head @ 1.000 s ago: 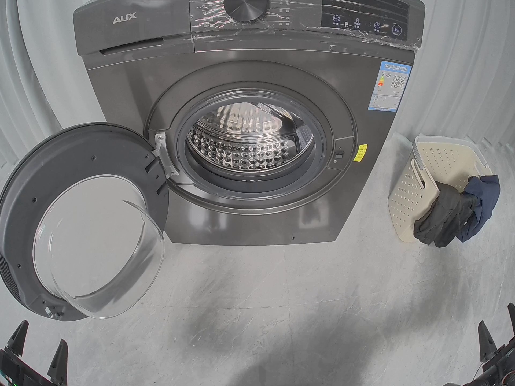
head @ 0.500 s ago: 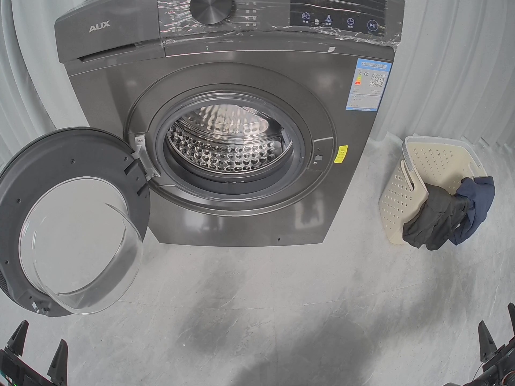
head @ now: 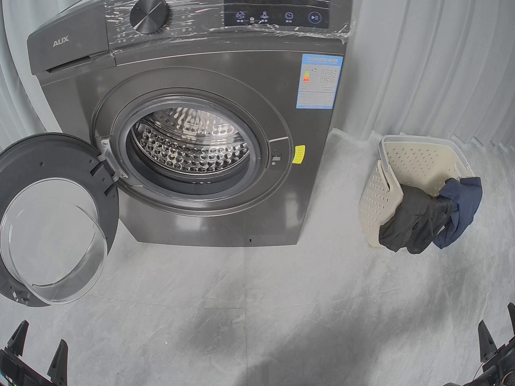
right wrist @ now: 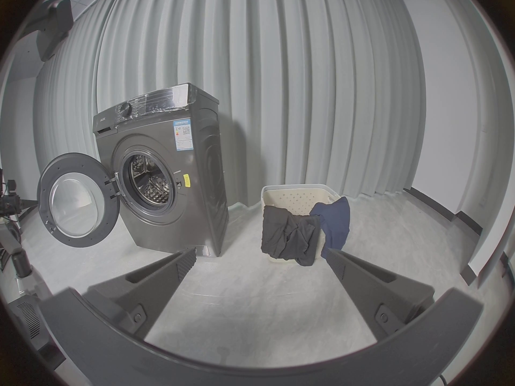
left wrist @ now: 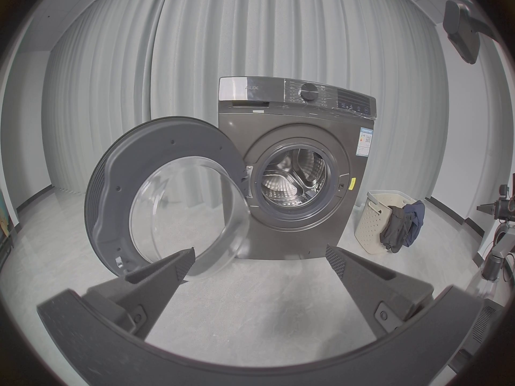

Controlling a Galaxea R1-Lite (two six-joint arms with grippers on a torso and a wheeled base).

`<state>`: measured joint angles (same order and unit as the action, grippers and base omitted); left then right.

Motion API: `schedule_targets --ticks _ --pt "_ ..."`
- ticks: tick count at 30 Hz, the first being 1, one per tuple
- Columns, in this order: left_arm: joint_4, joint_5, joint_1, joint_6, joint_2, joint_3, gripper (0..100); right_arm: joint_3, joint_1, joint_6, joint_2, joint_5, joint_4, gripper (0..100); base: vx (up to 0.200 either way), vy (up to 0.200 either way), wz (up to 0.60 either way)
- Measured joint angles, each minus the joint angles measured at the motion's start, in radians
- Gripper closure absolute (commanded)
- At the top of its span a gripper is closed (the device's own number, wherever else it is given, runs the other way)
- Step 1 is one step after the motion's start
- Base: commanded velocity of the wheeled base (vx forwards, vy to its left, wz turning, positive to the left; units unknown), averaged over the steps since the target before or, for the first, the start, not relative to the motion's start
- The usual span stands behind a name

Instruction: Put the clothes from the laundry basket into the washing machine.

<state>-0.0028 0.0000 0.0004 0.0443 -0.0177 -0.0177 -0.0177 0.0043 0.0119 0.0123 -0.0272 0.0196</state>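
Standing on marbled grey floor (head: 279, 306): smooth metallic washer (head: 214, 60), round glass-centred door (head: 53, 156) swung wide, dimpled steel drum (head: 188, 143) showing. Draping limply over perforated cream basket (head: 375, 199) just beside it: grey and navy clothes (head: 416, 223). Hanging low, left jaws and right jaws gaping wide, empty. Panning rightward since earlier, nothing itself shifting.

- Pale logo lettering (head: 60, 42) on the washing machine (head: 214, 226), top left of its front.
- Blue-edged label (head: 319, 81) with coloured bars, top right of the front; print too small to read.
- Yellow sticker (head: 299, 154) beside the door opening; unreadable.
- Lit icons (head: 276, 16) on the dark panel (head: 276, 1); illegible markings beside the dial (head: 149, 14).
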Motion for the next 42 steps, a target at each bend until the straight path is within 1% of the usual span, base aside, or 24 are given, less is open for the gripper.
schedule_targets --ticks 13,22,40,42 --pt "0.0 -0.002 0.0 -0.001 0.0 0.0 0 0.0 0.0 0.0 0.001 0.0 0.0 0 0.0 -0.2 0.0" --pt "-0.001 -0.001 0.0 -0.003 0.0 0.0 0 0.0 0.0 -0.011 0.001 0.007 0.0 0 0.0 0.0 0.0" --pt "-0.001 0.0 0.0 -0.002 0.0 0.0 0 0.0 0.0 -0.01 0.002 0.008 0.0 0 0.0 -0.2 0.0" --pt "-0.001 0.0 0.0 -0.002 0.0 0.0 0 0.0 0.0 -0.011 0.002 0.007 0.0 0 0.0 0.0 0.0"
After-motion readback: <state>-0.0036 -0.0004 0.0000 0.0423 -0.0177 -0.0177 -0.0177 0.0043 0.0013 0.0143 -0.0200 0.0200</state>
